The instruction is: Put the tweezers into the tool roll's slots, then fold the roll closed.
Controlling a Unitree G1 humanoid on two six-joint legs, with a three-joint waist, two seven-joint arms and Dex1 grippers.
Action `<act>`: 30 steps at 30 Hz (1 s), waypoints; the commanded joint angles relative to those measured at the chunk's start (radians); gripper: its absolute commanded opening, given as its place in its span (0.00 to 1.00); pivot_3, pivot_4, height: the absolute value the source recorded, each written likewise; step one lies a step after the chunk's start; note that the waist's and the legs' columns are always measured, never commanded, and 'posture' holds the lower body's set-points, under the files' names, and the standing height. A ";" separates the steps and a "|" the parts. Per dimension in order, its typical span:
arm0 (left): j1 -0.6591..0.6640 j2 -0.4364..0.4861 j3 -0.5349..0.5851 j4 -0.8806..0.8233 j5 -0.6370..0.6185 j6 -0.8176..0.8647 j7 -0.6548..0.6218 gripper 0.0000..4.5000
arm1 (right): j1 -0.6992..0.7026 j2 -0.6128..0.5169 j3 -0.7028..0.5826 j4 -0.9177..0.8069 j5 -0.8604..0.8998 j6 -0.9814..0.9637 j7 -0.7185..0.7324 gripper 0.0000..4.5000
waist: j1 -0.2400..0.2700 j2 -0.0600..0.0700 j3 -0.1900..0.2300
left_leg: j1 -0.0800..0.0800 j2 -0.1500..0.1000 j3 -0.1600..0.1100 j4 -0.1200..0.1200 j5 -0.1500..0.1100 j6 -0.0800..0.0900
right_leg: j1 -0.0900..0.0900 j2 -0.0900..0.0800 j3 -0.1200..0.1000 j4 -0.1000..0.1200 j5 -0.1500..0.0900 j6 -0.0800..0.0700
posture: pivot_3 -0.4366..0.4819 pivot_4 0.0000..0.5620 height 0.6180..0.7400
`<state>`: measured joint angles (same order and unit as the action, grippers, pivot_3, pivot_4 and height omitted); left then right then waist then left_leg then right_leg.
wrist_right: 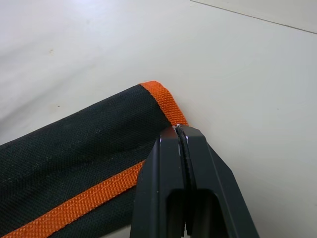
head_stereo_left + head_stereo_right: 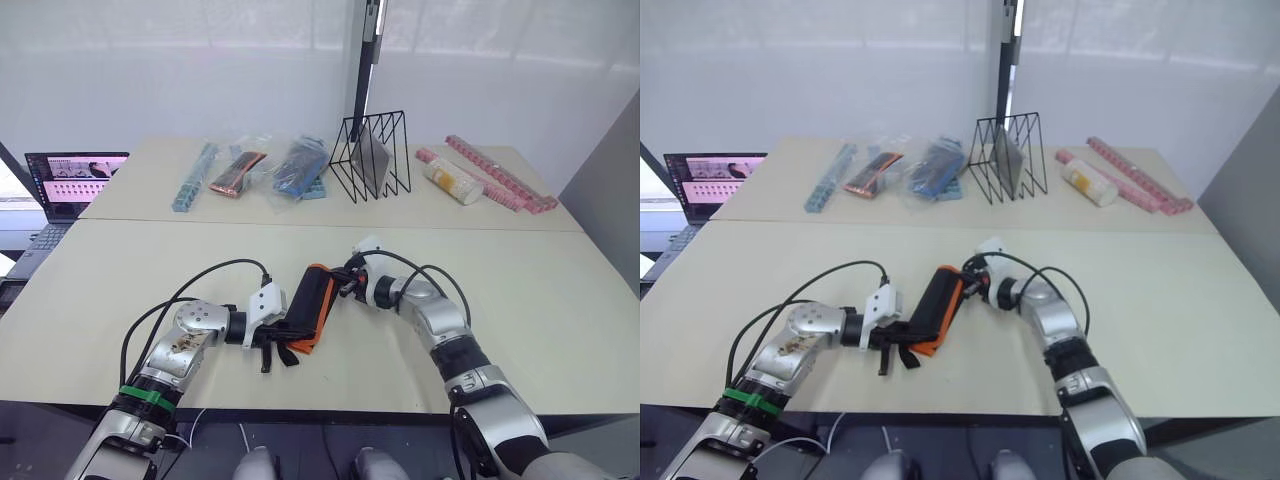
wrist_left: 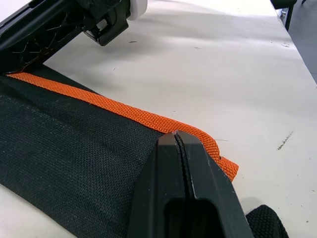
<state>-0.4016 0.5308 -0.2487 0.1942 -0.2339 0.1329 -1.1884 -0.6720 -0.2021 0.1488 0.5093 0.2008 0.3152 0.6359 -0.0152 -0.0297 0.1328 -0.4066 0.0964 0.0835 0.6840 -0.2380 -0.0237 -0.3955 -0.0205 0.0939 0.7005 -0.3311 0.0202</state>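
Lying folded between both grippers, the tool roll (image 2: 312, 306) was coarse black woven fabric with ribbed orange edge binding, its near end pinched by the closed left gripper (image 2: 272, 341) and its far corner pinched by the closed right gripper (image 2: 343, 281).

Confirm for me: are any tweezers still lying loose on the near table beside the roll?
No: in the left eye view the near table beside the folded tool roll carries no tweezers.
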 commanded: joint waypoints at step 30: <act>0.678 0.314 0.992 -0.243 -0.253 0.180 0.175 1.00 | 0.599 -0.545 -0.524 -0.428 0.188 -0.079 0.275 1.00 | 0.002 -0.006 0.011 | -0.023 -0.005 0.001 -0.004 0.000 0.003 | -0.024 -0.006 0.000 -0.004 0.000 0.001 | 0.48 0.27 0.56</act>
<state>0.2745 0.8418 0.7054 -0.0463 -0.4914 0.3422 -1.0133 -0.0786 -0.7298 -0.3343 0.0699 0.3783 0.2662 0.9065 -0.0128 -0.0361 0.1437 -0.4295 0.0911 0.0850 0.6800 -0.2375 -0.0208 -0.4198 -0.0269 0.0942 0.6966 -0.3308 0.0216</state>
